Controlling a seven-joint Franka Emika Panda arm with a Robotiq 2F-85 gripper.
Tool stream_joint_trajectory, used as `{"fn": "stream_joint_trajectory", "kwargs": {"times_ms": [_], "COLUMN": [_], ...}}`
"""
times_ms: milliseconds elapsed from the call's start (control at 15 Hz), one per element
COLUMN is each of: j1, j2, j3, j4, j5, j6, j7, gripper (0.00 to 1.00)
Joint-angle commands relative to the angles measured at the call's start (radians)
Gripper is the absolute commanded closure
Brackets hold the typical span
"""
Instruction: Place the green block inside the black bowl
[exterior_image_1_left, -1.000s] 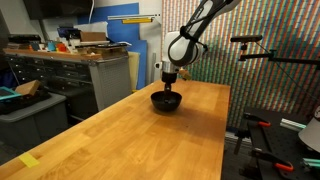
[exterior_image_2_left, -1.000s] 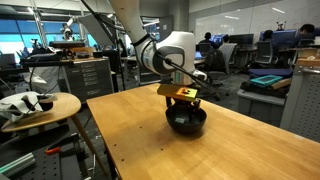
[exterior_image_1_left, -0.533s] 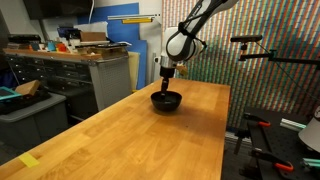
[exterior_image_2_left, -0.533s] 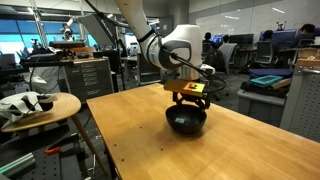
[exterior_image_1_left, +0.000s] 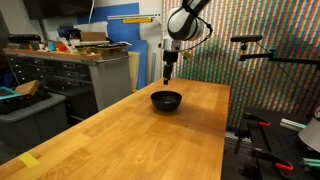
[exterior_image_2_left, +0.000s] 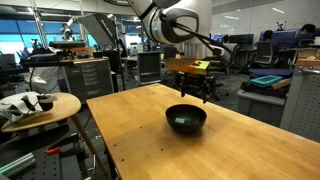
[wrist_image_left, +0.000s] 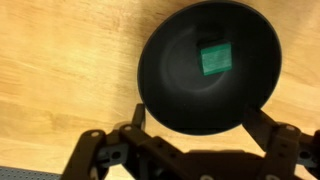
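Observation:
The black bowl (exterior_image_1_left: 166, 100) stands on the wooden table in both exterior views (exterior_image_2_left: 186, 118). In the wrist view the bowl (wrist_image_left: 170, 90) fills the upper middle, and the green block (wrist_image_left: 216, 59) lies inside it, right of its centre. A faint green spot in the bowl also shows in an exterior view (exterior_image_2_left: 181, 121). My gripper (exterior_image_1_left: 167, 78) hangs well above the bowl (exterior_image_2_left: 193, 94). Its fingers are spread wide and hold nothing; in the wrist view (wrist_image_left: 205, 128) they frame the bowl's near rim.
The wooden table (exterior_image_1_left: 130, 140) stretches toward the camera. Cabinets and a counter (exterior_image_1_left: 80, 75) stand beyond its far side. A round side table (exterior_image_2_left: 40, 105) with white objects stands beside the table. Desks and chairs fill the office behind.
My gripper has risen from inside the bowl to well above it. The bowl stays in place, now uncovered.

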Motion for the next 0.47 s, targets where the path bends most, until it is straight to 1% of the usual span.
{"fn": "stream_joint_trajectory", "kwargs": {"times_ms": [0,67,200,400], "j1": [-0.009,0.016,0.017,0.018], "j2": [-0.11,-0.043,-0.077,-0.087], "j3": [-0.012,-0.026,-0.035,-0.037], "j4": [-0.029,0.0,-0.006,-0.013], "j5": [0.082,0.049,0.068,0.071], "j6": [-0.117,-0.062,-0.097,-0.105], "j7": [0.003,-0.006,-0.006,-0.006], "gripper": [0.0,0.0,0.0,0.0]}}
